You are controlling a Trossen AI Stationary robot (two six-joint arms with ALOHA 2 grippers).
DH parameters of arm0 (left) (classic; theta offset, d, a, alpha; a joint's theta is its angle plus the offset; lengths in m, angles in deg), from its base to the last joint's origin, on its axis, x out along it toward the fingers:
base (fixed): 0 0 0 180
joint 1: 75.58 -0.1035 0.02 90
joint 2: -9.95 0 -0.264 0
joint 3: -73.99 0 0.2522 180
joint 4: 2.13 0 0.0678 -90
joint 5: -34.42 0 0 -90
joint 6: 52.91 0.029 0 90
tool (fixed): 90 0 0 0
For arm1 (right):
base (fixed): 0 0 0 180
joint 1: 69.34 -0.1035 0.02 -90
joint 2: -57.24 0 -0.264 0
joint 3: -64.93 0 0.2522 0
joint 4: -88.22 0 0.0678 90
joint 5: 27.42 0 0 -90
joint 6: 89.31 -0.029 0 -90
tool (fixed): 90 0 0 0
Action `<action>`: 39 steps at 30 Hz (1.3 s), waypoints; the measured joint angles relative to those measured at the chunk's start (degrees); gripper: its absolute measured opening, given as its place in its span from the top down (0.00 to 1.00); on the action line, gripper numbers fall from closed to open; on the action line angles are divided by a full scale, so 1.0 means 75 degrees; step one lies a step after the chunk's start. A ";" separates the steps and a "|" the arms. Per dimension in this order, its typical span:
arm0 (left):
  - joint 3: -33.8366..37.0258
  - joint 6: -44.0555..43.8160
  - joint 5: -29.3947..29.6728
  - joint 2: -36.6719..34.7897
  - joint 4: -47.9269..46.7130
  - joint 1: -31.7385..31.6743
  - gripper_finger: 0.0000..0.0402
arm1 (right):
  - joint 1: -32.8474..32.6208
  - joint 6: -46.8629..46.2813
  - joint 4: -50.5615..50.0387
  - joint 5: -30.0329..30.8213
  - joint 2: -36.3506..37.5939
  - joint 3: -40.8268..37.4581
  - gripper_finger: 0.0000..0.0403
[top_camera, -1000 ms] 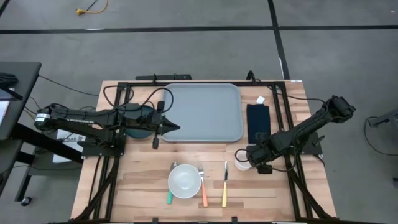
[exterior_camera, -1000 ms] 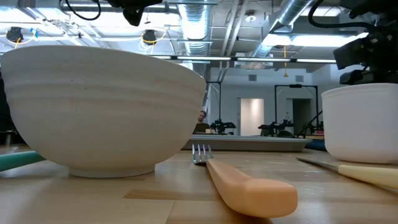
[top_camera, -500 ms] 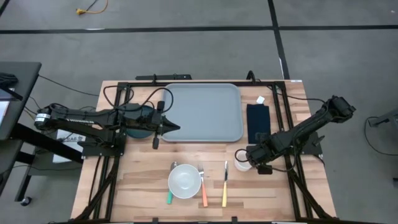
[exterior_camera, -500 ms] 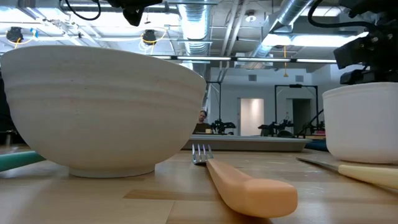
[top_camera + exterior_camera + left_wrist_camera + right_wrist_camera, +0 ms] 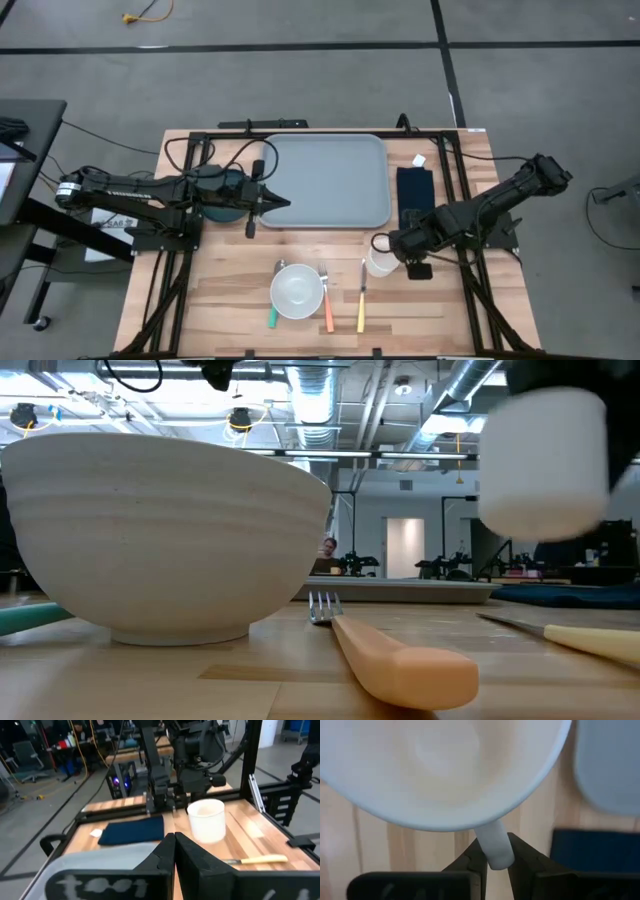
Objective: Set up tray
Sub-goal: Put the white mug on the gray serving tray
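The pale grey-blue tray [image 5: 330, 180] lies at the table's far middle. My right gripper [image 5: 398, 250] hangs over the table to the right of the cutlery, shut on a white cup [image 5: 380, 263], which also shows in the low view [image 5: 545, 460] and the left wrist view [image 5: 206, 820]. My left gripper [image 5: 278, 204] is shut and hovers level over the tray's left rim, holding nothing. A dark teal plate [image 5: 222, 196] lies under the left arm. My right gripper pinches the cup's handle [image 5: 493, 851] between its two fingers [image 5: 525, 857]. The fingers come from above, pointing down, at the cup's right side. The cup stays upright with its mouth up and hangs clear of the table.
A white bowl [image 5: 297, 290] stands near the front edge, with a teal-handled utensil [image 5: 272, 318], an orange-handled fork [image 5: 327, 300] and a yellow-handled knife [image 5: 362, 300] beside it. A dark napkin [image 5: 415, 195] lies right of the tray, with a small white object [image 5: 419, 160] beyond it.
My right gripper has gone up and a little toward the table's left, keeping its hold. The white cup, which stood on the table, is now lifted clear and still upright.
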 joint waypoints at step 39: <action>-0.5045 0.3201 -0.0313 0.4288 -0.3354 0.0691 0.72 | 0.1418 0.3876 0.0006 -0.0600 -0.0026 0.2069 0.88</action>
